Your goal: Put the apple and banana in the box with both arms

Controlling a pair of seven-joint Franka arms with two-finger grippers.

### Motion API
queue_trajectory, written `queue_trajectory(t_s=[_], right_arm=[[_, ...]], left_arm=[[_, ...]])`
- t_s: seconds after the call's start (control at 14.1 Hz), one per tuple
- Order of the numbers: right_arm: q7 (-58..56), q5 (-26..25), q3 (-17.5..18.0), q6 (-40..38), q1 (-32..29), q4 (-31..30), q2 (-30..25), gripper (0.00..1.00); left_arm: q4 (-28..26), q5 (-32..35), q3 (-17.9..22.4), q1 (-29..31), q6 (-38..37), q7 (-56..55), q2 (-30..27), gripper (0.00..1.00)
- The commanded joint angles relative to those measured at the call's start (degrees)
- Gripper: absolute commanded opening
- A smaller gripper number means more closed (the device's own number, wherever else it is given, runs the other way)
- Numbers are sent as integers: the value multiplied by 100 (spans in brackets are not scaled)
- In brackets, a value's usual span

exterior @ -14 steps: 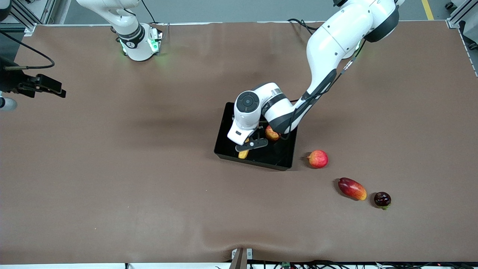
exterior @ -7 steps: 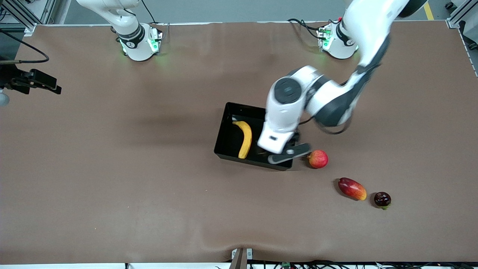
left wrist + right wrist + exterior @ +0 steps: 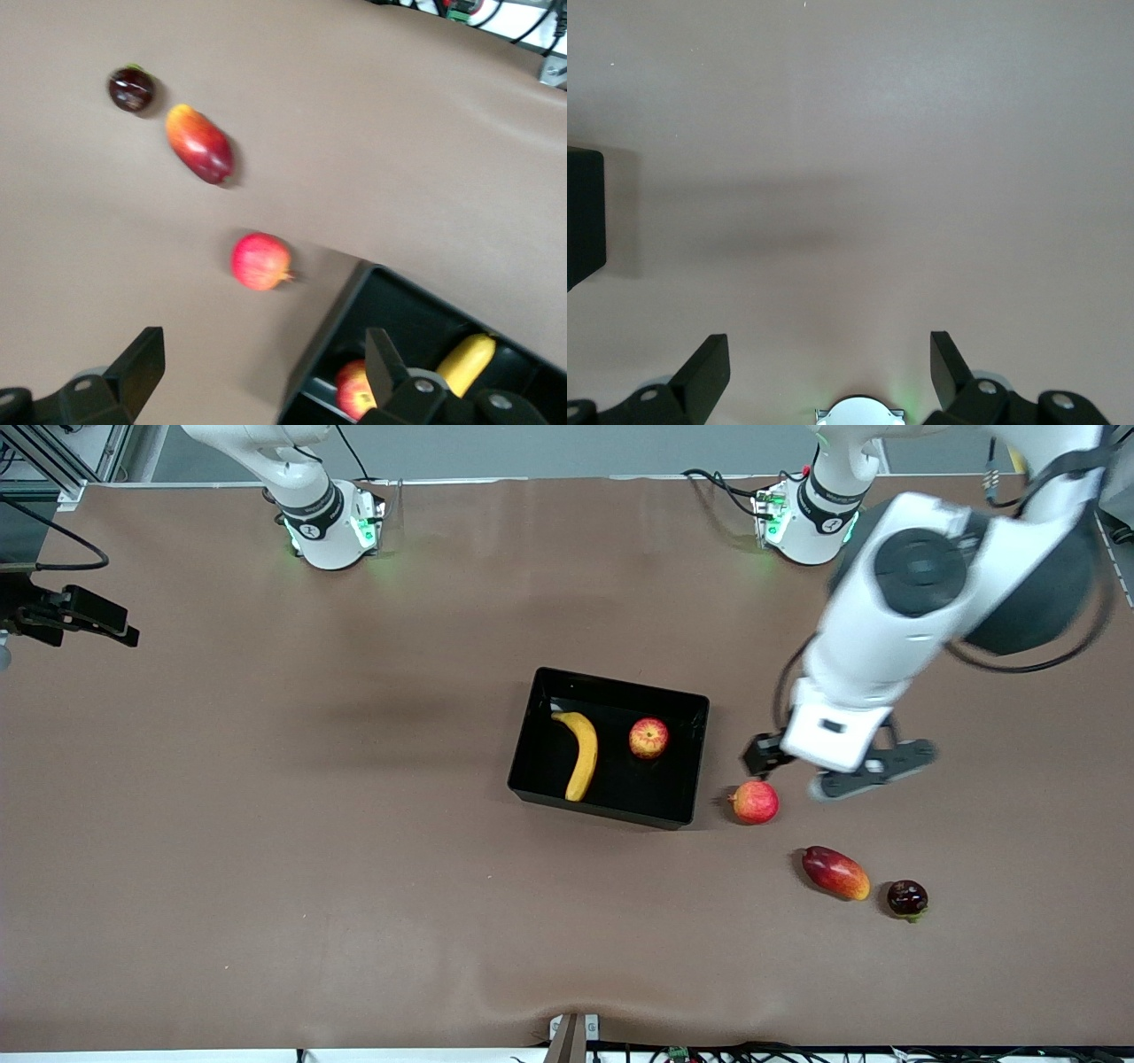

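No readable labels anywhere. Banana and apple sit in the black box, apple at the banana's 3 o'clock. Left gripper hangs wide open and empty over the table by the pink-red fruit; right gripper open, empty, waiting.

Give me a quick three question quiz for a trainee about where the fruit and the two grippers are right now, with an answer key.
1. True or false: the banana and the apple both lie in the box.
2. Multiple choice: the left gripper is over A) the box, B) bare table beside the pink-red fruit, C) the mango.
3. Fill in: both the left gripper's and the right gripper's fingers are ____ and hold nothing.

Key: 1 true. 2 B. 3 open; the right gripper sits at the right arm's end of the table.
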Motion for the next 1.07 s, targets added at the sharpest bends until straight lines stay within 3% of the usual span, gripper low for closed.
queue_trajectory(t_s=[0.0, 0.85, 1.0], right_arm=[[-45, -64, 68, -80, -201, 145, -37, 100], [-72, -82, 77, -36, -201, 163, -20, 100], [-63, -90, 77, -36, -201, 172, -29, 100]], left_arm=[[-194, -173, -5, 370, -226, 593, -440, 100], [-396, -734, 47, 1293, -1343, 2788, -1521, 100], [-694, -1104, 773, 841, -1299, 3133, -1811, 100]])
